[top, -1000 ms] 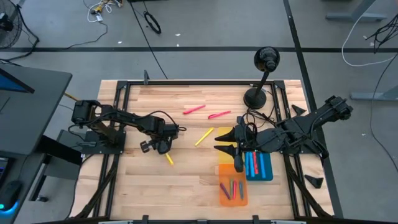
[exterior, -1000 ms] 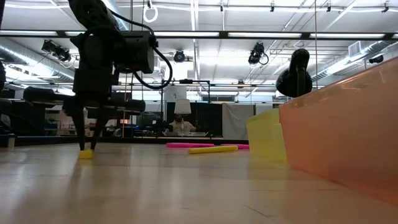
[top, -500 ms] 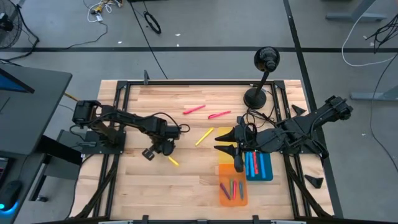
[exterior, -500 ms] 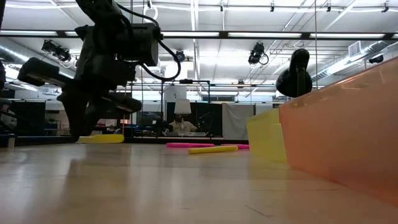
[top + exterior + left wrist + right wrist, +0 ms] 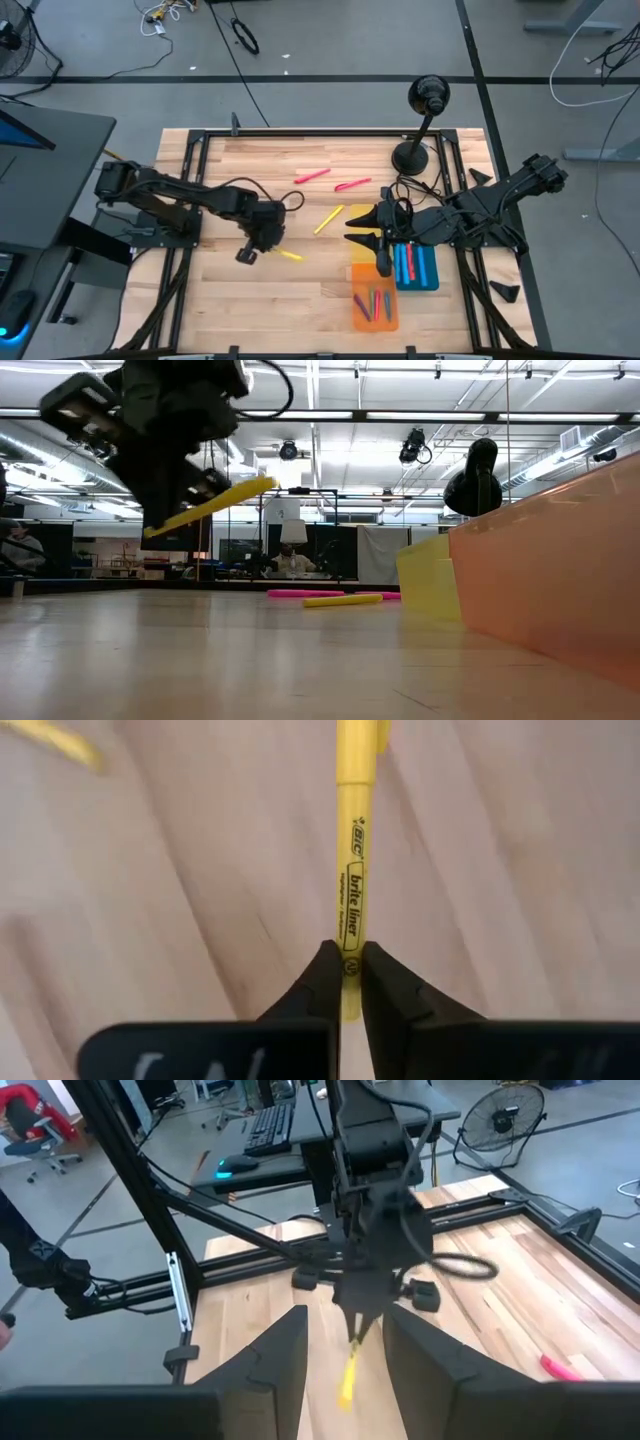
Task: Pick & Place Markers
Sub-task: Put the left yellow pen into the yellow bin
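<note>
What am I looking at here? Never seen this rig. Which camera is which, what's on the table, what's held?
Two dark robot arms work at a wooden table. One picture looks straight down, one sits at table height, and each wrist carries a camera.

The left pincer is shut on a yellow marker, lifted off the wood. The right pincer is open and empty, waiting by the trays.

Loose on the table: two pink markers and another yellow one. The orange tray and blue tray already hold markers; a yellow tray sits beside them.

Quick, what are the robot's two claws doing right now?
Left end effector: shut on a yellow marker, lifted off the table.
Right end effector: open, holding nothing, by the trays.
</note>
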Available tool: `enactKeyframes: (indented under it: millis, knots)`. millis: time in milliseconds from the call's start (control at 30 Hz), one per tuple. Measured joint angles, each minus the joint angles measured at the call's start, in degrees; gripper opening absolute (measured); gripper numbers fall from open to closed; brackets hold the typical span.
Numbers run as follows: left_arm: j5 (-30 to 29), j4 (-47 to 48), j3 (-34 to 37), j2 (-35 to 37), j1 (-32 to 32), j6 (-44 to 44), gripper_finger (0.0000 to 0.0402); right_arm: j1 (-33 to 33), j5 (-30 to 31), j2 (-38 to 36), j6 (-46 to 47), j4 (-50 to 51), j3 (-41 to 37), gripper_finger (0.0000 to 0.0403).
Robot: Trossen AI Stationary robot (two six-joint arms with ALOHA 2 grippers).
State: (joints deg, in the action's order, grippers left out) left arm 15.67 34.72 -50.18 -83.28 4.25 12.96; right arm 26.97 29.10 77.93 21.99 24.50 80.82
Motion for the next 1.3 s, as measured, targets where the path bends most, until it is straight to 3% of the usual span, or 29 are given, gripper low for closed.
enactKeyframes:
  millis: [467, 800, 1100, 1300]
  knots:
    - [-12.2, -15.7, 0.1, 4.3, 1.7, -12.2, 0.0021, 0.0, 0.0, 0.0, -1.7, -2.0, 0.0, 0.0132]
    - [-16.6, -21.8, 0.4, 5.7, 2.8, -12.5, 0.0020, 0.0, 0.0, 0.0, -1.7, -2.1, 0.0, 0.0132]
    - [-20.2, -35.3, 13.0, 17.1, 2.4, -16.5, 0.0021, -0.1, 0.0, 0.0, -2.1, -2.4, 0.0, 0.0132]
    - [-25.0, -43.9, 16.0, 23.3, 2.3, -17.1, 0.0020, -1.2, 0.0, 0.0, -0.4, -3.4, 0.0, 0.0132]
